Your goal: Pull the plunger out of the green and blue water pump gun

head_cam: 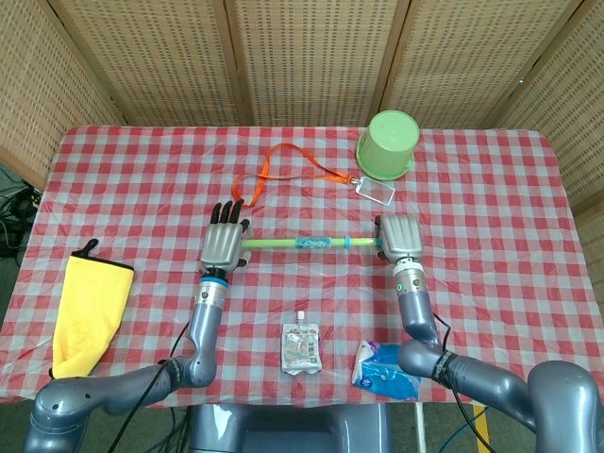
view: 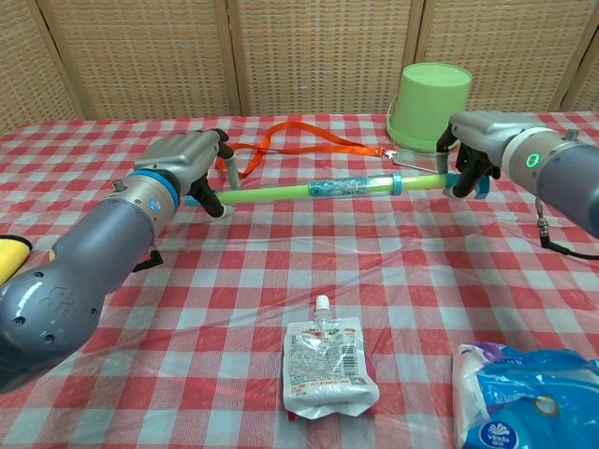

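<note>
The water pump gun point(head_cam: 311, 243) is a thin green tube with a blue label, lying level across the table's middle; the chest view shows the same gun point(view: 323, 190). My left hand point(head_cam: 225, 245) covers its left end. In the chest view the left hand point(view: 187, 161) has the tube between the thumb in front and a finger behind. My right hand point(head_cam: 399, 236) grips the blue handle at the right end, and this right hand point(view: 473, 142) is curled around it in the chest view. The tube's left tip is hidden under my left hand.
An upturned green bucket point(head_cam: 388, 144) stands at the back right, with an orange lanyard point(head_cam: 283, 160) and its badge beside it. A yellow cloth point(head_cam: 90, 311) lies at the left edge. A drink pouch point(head_cam: 301, 347) and a blue tissue pack point(head_cam: 382, 370) lie near the front.
</note>
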You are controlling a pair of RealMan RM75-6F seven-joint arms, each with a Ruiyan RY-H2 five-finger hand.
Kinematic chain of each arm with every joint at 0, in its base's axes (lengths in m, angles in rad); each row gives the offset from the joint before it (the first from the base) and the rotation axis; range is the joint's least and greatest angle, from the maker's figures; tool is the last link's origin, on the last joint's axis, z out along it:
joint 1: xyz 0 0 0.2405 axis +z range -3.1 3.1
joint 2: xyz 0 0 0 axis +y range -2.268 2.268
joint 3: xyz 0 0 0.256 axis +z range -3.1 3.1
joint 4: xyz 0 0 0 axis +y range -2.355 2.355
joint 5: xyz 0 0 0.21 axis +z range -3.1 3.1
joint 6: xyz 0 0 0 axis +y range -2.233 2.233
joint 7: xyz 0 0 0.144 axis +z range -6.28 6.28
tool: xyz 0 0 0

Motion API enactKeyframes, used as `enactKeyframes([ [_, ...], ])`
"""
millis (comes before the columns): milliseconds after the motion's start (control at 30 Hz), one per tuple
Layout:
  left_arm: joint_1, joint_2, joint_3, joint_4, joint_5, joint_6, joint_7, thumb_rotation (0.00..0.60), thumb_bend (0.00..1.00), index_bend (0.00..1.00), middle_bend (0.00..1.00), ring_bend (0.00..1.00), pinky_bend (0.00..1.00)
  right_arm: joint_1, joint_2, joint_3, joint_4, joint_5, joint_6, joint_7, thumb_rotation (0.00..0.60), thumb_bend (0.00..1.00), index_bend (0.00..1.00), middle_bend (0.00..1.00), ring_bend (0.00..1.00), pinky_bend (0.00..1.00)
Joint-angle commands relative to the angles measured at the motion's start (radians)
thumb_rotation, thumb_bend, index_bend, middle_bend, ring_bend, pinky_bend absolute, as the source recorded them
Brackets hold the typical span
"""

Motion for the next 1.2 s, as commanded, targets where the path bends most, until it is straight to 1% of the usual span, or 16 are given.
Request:
enactKeyframes([
  [33,-0.003,-0.007,-0.002,0.011,0.003,0.001,0.000,0.600,0.28,0.46,0.00,0.00,0.00,-0.001,0.002,-0.002,-0.006,-0.004,0.003,0.002,0.600,0.55,0.73,0.96,0.83,0.70],
  [100,-0.005,-0.010,-0.003,0.017,0.006,0.001,-0.001,0.600,0.29,0.47,0.00,0.00,0.00,-0.001,0.004,-0.003,-0.009,-0.007,0.004,0.003,0.600,0.55,0.73,0.96,0.83,0.70],
  [233,-0.008,-0.019,-0.004,0.024,0.021,0.009,-0.010,0.600,0.32,0.53,0.02,0.00,0.00,-0.001,0.006,-0.004,-0.014,-0.010,0.009,0.002,0.600,0.55,0.73,0.96,0.83,0.70],
  [333,-0.008,-0.026,-0.004,0.030,0.033,0.017,-0.018,0.600,0.34,0.56,0.02,0.00,0.00,-0.001,0.008,-0.006,-0.017,-0.012,0.011,0.002,0.600,0.55,0.73,0.96,0.83,0.70],
  [667,0.000,-0.037,-0.005,0.051,0.054,0.037,-0.029,0.600,0.39,0.59,0.04,0.00,0.00,-0.005,0.012,-0.015,-0.016,-0.015,0.021,-0.005,0.600,0.55,0.73,0.96,0.83,0.70],
  [833,0.011,-0.034,-0.001,0.054,0.060,0.040,-0.034,0.600,0.39,0.62,0.04,0.00,0.00,-0.005,0.013,-0.014,-0.010,-0.012,0.021,-0.006,0.600,0.55,0.74,0.96,0.83,0.70],
  [1200,0.044,-0.015,0.017,0.043,0.096,0.053,-0.063,0.600,0.40,0.63,0.04,0.00,0.00,-0.004,0.005,-0.015,0.013,-0.008,0.028,-0.017,0.600,0.55,0.74,0.96,0.83,0.70],
])
